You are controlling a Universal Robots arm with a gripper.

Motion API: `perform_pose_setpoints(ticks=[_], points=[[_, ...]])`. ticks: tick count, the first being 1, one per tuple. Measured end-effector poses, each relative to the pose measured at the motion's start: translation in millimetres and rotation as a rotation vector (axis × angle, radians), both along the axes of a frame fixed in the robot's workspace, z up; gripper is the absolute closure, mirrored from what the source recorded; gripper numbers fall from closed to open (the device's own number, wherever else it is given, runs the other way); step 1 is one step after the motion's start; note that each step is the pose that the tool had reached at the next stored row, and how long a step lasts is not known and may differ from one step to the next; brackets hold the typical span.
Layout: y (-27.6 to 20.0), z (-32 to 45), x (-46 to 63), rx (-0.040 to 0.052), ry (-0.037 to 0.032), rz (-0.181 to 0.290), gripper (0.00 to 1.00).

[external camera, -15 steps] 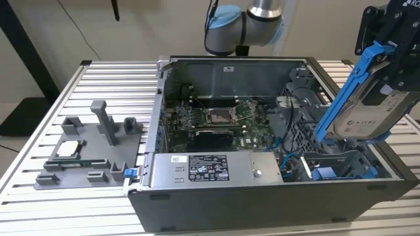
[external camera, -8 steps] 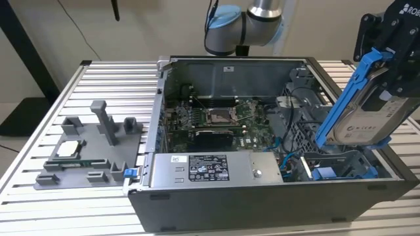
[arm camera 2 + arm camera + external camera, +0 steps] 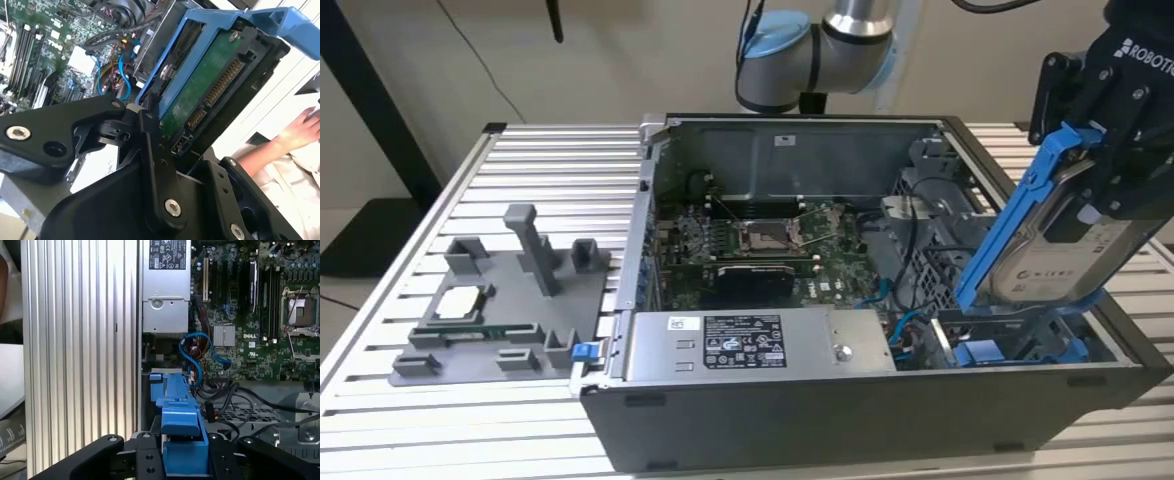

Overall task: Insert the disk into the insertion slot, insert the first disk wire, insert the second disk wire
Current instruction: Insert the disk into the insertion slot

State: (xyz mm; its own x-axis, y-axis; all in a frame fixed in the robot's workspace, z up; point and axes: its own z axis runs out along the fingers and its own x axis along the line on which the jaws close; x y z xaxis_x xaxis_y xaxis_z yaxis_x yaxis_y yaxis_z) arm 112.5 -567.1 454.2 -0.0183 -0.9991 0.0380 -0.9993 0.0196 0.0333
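**A:** Exterior view: where is the silver-grey disk in its blue plastic frame (image 3: 1051, 262)?

**B:** At the exterior view's right, tilted over the grey sheet-metal insertion slot (image 3: 1014, 328), clamped by the black gripper (image 3: 1105, 185).

**A:** Wrist views?

**B:** Second: exposed green circuit board (image 3: 210, 85). The disk is probably rigid, weighty and fragile. First: the jaws pinch the disk's broad faces.

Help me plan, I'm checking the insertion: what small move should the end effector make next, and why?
Probably tilt the disk flatter while easing it down. The end effector, shut on its upper end, holds it steeply tilted, with the lower end at the insertion slot, not yet seated.
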Motion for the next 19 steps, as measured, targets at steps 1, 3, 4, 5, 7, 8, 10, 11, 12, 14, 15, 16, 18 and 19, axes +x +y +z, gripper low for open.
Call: perform_pose_setpoints(ticks=[1, 3, 4, 5, 7, 8, 10, 11, 12, 14, 15, 16, 18, 19], points=[[-0.1, -1.3, 0.0, 0.0007, -0.0004, 0.000, 1.00], [-0.2, -4.2, 0.0, 0.0018, -0.0009, 0.000, 1.00], [-0.3, -5.5, 0.0, 0.0020, -0.0011, 0.000, 1.00], [-0.3, -7.0, 0.1, 0.0024, -0.0013, 0.000, 1.00], [-0.5, -9.9, 0.1, 0.0034, -0.0018, 0.000, 1.00], [-0.5, -11.3, 0.1, 0.0039, -0.0020, 0.000, 1.00], [-0.7, -14.1, 0.3, 0.0055, -0.0023, 0.000, 1.00], [-0.7, -15.3, 0.4, 0.0066, -0.0025, 0.000, 1.00], [-0.7, -16.5, 0.5, 0.0076, -0.0027, 0.000, 1.00], [-0.7, -18.9, 0.7, 0.0096, -0.0031, 0.000, 1.00], [-0.7, -20.2, 0.8, 0.0108, -0.0034, 0.000, 1.00], [-0.7, -21.4, 0.9, 0.0118, -0.0036, 0.000, 1.00], [-0.7, -23.8, 1.1, 0.0142, -0.0040, 0.000, 1.00], [-0.7, -25.2, 1.2, 0.0156, -0.0042, 0.000, 1.00]])
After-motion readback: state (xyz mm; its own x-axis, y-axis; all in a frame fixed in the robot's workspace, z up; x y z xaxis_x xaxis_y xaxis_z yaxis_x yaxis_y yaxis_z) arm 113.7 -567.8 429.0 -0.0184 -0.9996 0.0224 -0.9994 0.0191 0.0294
